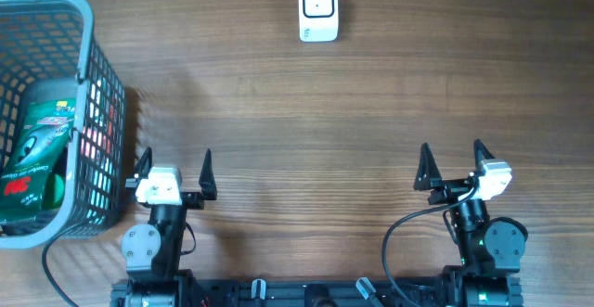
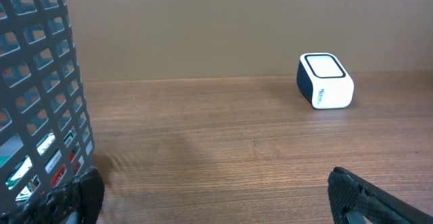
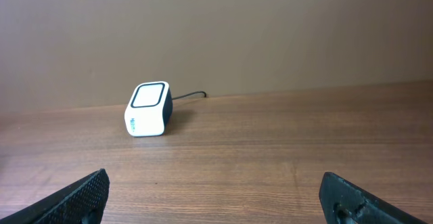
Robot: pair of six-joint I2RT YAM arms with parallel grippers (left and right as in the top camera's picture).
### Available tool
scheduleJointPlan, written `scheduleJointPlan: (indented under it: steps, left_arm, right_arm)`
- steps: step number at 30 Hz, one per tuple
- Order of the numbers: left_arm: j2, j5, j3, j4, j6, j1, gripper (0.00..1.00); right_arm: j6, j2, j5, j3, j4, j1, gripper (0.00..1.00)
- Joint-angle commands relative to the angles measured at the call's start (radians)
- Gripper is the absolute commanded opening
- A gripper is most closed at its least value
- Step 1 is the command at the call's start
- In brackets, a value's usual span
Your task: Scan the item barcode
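**Green packet (image 1: pixel 37 145) lies in the basket; both claws spread and empty**

Left claw (image 1: pixel 174 160) and right claw (image 1: pixel 451 151) sit at the near edge of the wooden counter (image 1: pixel 306 112). Each has its jaws spread wide and nothing between them, and each points across the bare wood.

Just beside the left claw stands a grey plastic mesh basket (image 1: pixel 89 75). The packet lies inside it, flat against the near corner. Something with red print shows through the mesh beside it, too obscured to name.

Well apart, at the far edge, stands the small white barcode scanner (image 1: pixel 317 8) with its dark-framed window facing up.

The packet looks like a printed film pouch, so it is probably light, soft and somewhat slippery. It would likely buckle rather than stay flat under a pinch. No barcode can be seen from here.

The best hold seems to be across an upper edge or seam reached from above, since the basket wall blocks any approach from the side. The left claw is the nearer one. A grip on the margin would leave both printed faces free to turn towards the scanner window. A hard squeeze mid-body could crease the code.
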Motion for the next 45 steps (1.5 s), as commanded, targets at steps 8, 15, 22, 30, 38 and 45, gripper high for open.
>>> scheduleJointPlan:
  steps: [8, 15, 22, 30, 38, 45]
  left_arm:
    - [-0.008, -0.010, -0.009, 0.001, 0.012, 0.006, 1.00]
    - [-0.008, -0.010, -0.009, 0.001, 0.012, 0.006, 1.00]
    - [-0.008, -0.010, -0.009, 0.001, 0.012, 0.006, 1.00]
    - [-0.008, -0.010, -0.009, 0.001, 0.012, 0.006, 1.00]
    - [-0.008, 0.275, -0.009, 0.045, -0.117, 0.003, 1.00]
    - [-0.006, 0.388, 0.071, 0.097, -0.221, 0.003, 1.00]
  right_arm:
    - [0.006, -0.010, 0.010, -0.001, 0.003, 0.003, 1.00]
    - [0.007, -0.010, 0.010, -0.001, 0.003, 0.003, 1.00]
    - [0.007, -0.010, 0.010, -0.001, 0.003, 0.003, 1.00]
    - [0.006, -0.010, 0.010, -0.001, 0.003, 0.003, 1.00]
    - [0.007, -0.010, 0.010, -0.001, 0.003, 0.003, 1.00]
    - [0.007, -0.010, 0.010, -0.001, 0.003, 0.003, 1.00]
